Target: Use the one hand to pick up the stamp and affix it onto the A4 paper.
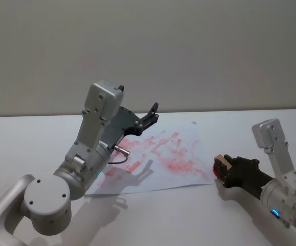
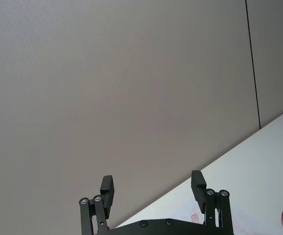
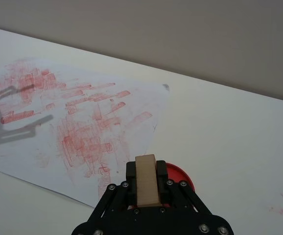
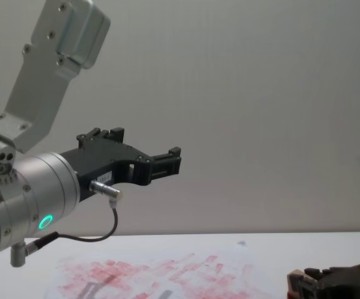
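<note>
In the head view, the right gripper (image 1: pixel 224 168) sits at the lower right. It is closed firmly on the stamp (image 1: pixel 220 161), just beside the right corner of the A4 paper (image 1: pixel 173 146). The stamp is over the red ink pad (image 1: pixel 214 172); I cannot tell whether it touches it. The left gripper (image 1: pixel 151 115) hangs above the upper part of the paper, its fingers spread and holding nothing.

In the left wrist view, its fingers (image 2: pixel 106 188) stand wide apart, with the wall behind them.

In the right wrist view, the stamp (image 3: pixel 146 182) is pinched by its long sides at the bottom centre. Its long axis points toward the far edge of the paper (image 3: pixel 82 112). The ink pad (image 3: pixel 180 177) lies just behind it.

In the chest view, the left gripper (image 4: pixel 172 159) is high in the middle. The right gripper (image 4: pixel 299 281) is low at the bottom right, with the stamp (image 4: pixel 295 273) at its tip.
</note>
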`<control>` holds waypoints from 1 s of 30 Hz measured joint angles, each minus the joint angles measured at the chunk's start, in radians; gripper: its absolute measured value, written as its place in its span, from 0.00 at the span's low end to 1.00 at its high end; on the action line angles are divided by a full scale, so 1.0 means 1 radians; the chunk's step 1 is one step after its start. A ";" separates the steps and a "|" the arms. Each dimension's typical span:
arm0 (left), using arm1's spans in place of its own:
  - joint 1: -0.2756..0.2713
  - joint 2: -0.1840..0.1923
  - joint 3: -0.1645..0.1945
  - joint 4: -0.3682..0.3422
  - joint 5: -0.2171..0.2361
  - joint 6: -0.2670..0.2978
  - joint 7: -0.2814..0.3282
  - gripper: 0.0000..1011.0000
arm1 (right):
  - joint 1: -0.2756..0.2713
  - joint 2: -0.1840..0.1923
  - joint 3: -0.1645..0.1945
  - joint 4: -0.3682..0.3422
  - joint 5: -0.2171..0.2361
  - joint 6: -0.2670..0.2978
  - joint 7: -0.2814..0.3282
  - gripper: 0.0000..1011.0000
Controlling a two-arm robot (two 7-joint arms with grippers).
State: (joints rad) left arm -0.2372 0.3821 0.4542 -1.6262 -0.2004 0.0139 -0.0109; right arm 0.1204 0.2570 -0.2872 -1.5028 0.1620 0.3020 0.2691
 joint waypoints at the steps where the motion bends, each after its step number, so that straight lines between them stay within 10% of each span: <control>1: 0.000 0.000 0.000 0.000 0.000 0.000 0.000 0.99 | 0.000 0.000 0.000 0.001 0.000 0.000 0.000 0.23; 30: 0.000 0.000 0.000 0.000 0.000 0.000 0.000 0.99 | 0.097 -0.043 -0.015 0.026 -0.044 -0.120 0.109 0.23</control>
State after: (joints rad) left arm -0.2372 0.3821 0.4542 -1.6262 -0.2004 0.0139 -0.0109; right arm 0.2179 0.2138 -0.3024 -1.4764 0.1184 0.1816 0.3779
